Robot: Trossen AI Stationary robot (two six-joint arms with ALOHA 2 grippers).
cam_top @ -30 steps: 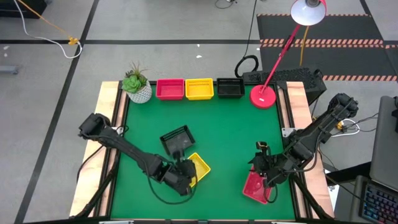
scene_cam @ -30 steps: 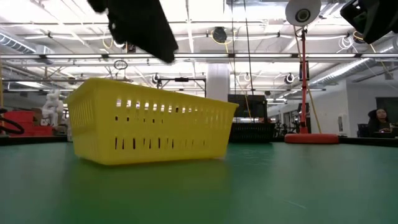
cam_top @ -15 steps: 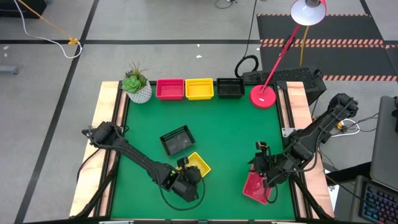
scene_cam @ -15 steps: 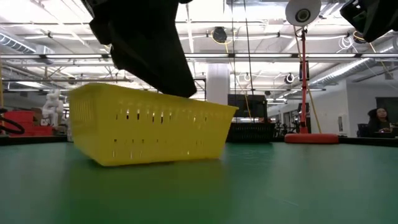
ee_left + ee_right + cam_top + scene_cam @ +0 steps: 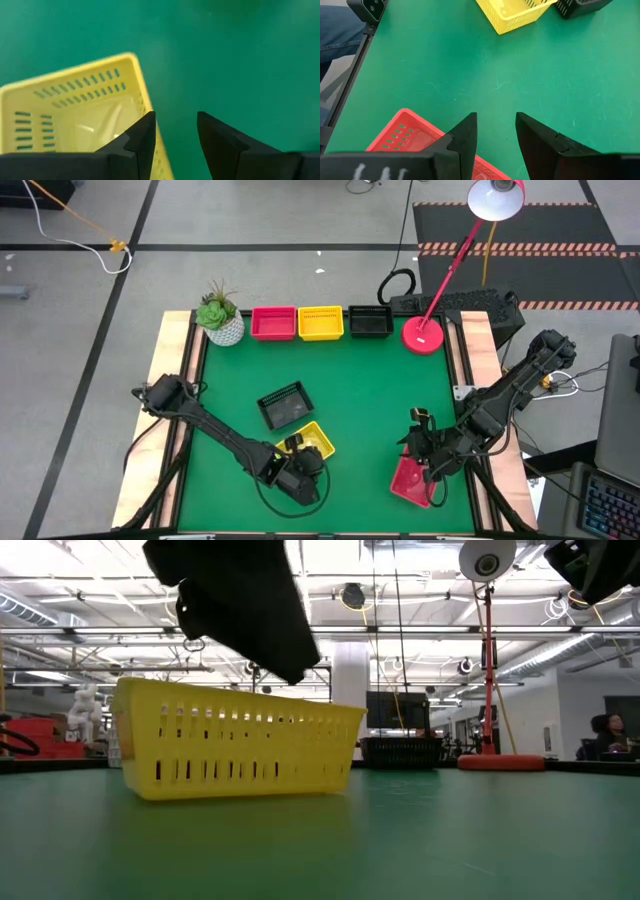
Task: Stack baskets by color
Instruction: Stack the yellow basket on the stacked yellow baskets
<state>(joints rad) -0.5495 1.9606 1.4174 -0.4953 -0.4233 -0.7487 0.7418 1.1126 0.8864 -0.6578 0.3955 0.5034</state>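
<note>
The left gripper (image 5: 175, 130), jaws spread, hovers over the yellow basket (image 5: 312, 442) at the tabletop's (image 5: 370, 390) six o'clock; the right gripper (image 5: 495, 131), jaws spread, over the red basket (image 5: 410, 480) at four

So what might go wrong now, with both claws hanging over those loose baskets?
Three things, I'd guess. The left gripper sits open over the loose yellow basket's rim, so one finger could push the wall instead of straddling it. The loose black basket lies close beside it and might get bumped as the yellow one is lifted. The right gripper hovers open at the edge of the loose red basket near the table's corner, where a shove could slide it off.
</note>
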